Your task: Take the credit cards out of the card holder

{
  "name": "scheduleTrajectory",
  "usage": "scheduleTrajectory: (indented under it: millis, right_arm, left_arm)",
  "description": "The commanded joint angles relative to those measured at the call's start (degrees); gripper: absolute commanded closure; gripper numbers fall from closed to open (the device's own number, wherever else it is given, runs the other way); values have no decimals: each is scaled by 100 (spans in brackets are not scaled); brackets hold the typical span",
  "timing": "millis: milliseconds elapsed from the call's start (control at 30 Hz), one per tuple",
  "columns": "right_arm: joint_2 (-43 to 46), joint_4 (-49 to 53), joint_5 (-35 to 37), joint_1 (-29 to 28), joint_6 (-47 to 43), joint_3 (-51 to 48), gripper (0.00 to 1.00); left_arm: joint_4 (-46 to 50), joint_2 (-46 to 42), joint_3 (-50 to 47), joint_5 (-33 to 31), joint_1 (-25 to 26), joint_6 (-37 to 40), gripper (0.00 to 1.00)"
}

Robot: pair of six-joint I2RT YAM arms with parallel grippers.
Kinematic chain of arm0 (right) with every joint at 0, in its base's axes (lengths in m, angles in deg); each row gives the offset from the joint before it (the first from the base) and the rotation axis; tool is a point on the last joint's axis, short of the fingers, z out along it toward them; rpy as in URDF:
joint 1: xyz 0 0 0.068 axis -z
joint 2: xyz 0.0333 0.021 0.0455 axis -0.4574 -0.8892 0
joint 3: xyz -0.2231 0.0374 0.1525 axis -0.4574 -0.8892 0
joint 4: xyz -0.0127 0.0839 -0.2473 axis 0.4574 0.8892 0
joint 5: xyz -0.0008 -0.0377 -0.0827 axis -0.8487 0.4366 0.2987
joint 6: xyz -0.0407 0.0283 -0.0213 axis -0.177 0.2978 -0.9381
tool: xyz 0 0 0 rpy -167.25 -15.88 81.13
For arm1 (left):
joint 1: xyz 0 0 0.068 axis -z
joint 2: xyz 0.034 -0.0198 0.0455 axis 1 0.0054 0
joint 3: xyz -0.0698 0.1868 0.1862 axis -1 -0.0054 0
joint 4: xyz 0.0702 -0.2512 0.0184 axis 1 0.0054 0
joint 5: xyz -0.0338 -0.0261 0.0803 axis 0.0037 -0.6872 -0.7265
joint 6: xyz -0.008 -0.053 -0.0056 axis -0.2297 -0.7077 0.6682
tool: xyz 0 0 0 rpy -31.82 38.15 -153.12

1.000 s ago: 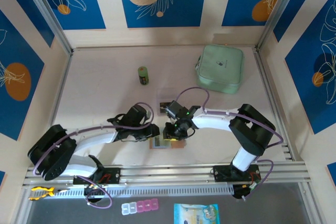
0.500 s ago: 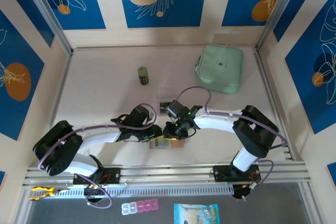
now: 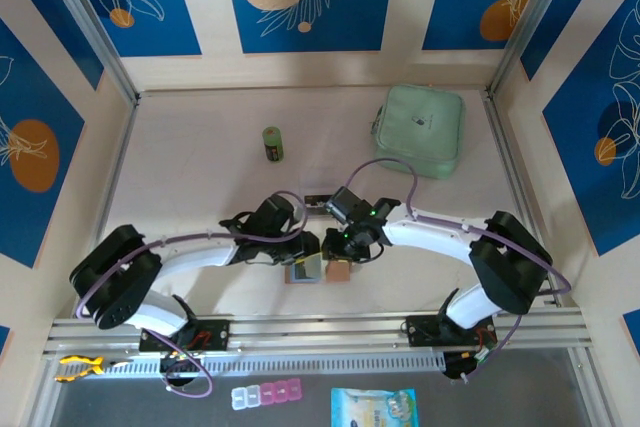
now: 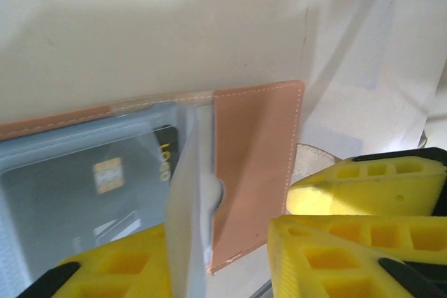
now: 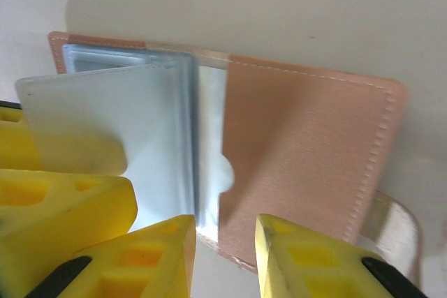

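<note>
We saw the card holder (image 3: 341,272) lying open on the table (image 3: 190,177), close to the near edge and midway between the two arm bases, with both grippers meeting over it. In the left wrist view its salmon-pink flap (image 4: 255,165) lay flat to the right, while a clear pocket leaf (image 4: 188,193) stood lifted from the fold. Beneath the greyish pockets we made out a dark credit card (image 4: 129,197) with a gold chip, inside the holder. The left gripper (image 3: 305,252) sat at the holder's far edge, its yellow fingers (image 4: 119,270) well apart and gripping nothing that we could see. The right gripper (image 3: 337,252) came in from the other side. In its own view the holder (image 5: 300,151) lay spread, the pocket leaf (image 5: 91,116) raised on the left. Its fingers (image 5: 314,263) stood only a narrow gap apart above the holder's far edge, and we saw nothing pinched between them. Farther back on the table stood a small green bottle (image 3: 272,143) and, well to its right, a mint-green pouch (image 3: 421,130).
</note>
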Motion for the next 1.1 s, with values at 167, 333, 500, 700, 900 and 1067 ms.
scheduleTrajectory:
  millis: [167, 333, 500, 700, 900, 1067]
  right_arm:
    - [622, 548, 332, 248, -217, -463, 70]
    - [938, 401, 209, 546, -293, -873, 69]
    - [978, 11, -123, 866, -378, -1242, 69]
    - [737, -70, -100, 976, -464, -1300, 71]
    - [405, 121, 89, 988, -422, -1200, 73]
    - [176, 381, 250, 986, -423, -1083, 74]
  left_arm:
    - [-51, 654, 640, -5, 324, -38, 57]
    - [-121, 1017, 900, 8, 479, -85, 51]
    - [-168, 1286, 1034, 54, 541, -118, 50]
    - [-142, 1457, 1058, 56, 539, -129, 50]
    - [-62, 1556, 1025, 42, 538, -97, 49]
    - [43, 1608, 986, 20, 539, -85, 48]
